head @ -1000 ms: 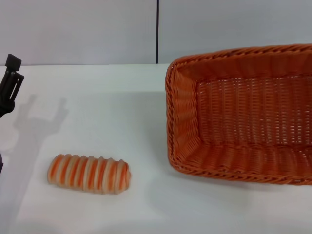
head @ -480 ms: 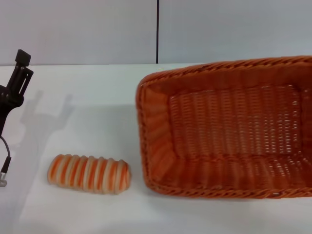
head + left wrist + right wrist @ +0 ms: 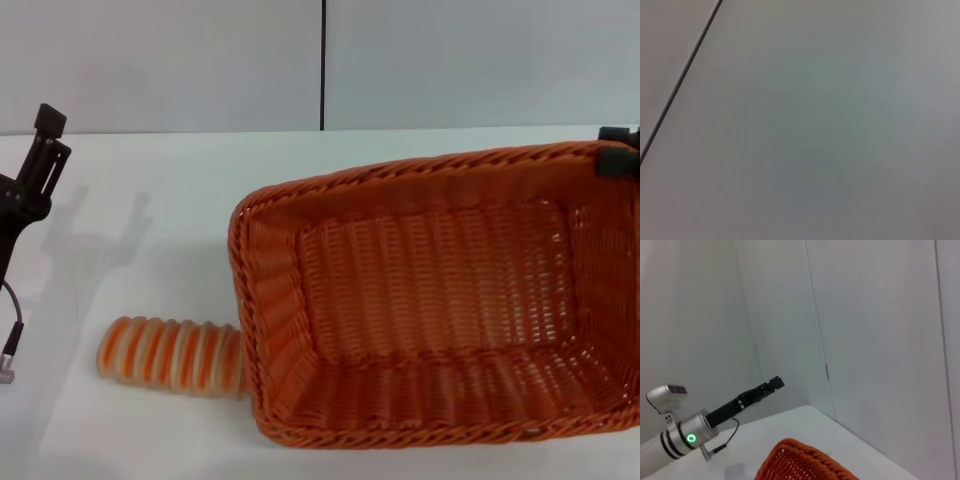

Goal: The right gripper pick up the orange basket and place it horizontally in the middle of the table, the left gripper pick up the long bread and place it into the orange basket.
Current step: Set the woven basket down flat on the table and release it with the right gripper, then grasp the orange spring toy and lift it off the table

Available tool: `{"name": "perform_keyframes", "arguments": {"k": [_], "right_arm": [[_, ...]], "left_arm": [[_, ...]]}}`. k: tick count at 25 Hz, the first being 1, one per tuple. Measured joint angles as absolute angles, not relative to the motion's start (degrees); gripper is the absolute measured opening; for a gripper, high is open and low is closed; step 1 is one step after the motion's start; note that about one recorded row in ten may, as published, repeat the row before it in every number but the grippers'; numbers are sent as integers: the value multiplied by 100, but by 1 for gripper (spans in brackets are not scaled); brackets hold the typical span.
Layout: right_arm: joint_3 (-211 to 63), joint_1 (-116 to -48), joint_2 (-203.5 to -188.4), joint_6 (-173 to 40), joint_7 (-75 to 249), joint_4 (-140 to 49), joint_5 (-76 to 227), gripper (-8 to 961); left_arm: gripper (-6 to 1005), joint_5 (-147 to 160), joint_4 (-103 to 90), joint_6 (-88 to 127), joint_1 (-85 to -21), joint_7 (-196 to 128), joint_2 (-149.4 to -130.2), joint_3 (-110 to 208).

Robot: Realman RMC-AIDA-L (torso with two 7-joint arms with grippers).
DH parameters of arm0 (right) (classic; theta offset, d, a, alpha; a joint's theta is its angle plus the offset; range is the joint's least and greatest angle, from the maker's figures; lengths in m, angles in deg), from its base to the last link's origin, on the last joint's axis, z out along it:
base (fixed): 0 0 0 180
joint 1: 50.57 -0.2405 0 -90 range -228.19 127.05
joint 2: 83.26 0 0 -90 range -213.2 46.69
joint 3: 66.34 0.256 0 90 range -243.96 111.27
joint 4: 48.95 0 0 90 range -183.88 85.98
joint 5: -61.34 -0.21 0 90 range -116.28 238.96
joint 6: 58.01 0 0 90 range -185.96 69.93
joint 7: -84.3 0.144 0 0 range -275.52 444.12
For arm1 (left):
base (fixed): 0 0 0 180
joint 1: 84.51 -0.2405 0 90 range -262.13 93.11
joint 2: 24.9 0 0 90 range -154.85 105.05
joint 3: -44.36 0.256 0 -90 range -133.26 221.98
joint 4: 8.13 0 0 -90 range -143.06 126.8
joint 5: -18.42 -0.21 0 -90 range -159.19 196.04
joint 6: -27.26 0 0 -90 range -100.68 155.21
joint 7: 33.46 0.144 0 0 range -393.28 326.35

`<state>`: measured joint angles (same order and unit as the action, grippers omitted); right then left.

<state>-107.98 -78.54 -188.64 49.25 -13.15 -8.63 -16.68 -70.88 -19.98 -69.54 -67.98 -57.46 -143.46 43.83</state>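
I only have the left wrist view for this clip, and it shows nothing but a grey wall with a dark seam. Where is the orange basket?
Observer: In the head view the orange basket fills the middle and right of the table, open side up.
Operator: And the bread?
Observer: The long bread lies at the basket's left end, its right tip hidden behind the rim.
Operator: Where are the pincers?
Observer: The right pincer is at the basket's far right corner; the left pincer is raised at the table's left edge, apart from the bread.
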Motion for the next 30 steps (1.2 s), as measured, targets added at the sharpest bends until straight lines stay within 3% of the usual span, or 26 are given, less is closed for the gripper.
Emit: {"name": "perform_keyframes", "arguments": {"k": [11, 19, 24, 30], "right_arm": [[-10764, -7980, -18983, 4161, -1710, -1464, -1260, 168], [-10568, -8140, -18987, 3489, -1959, -1575, -1267, 165], [-10491, -8198, -19000, 3329, -2037, -1540, -1290, 294], [-10253, -8159, -19105, 3104, -2062, -1529, -1298, 513]], "left_arm": [[854, -7087, -1995, -6809, -6794, -5746, -14346, 4383], [854, -7087, -1995, -6754, -6710, -5746, -14344, 4457], [854, -7087, -2016, -6747, -6702, -5746, -14344, 4463], [854, -7087, -2016, -6747, -6708, -5746, -14346, 4463]]}}
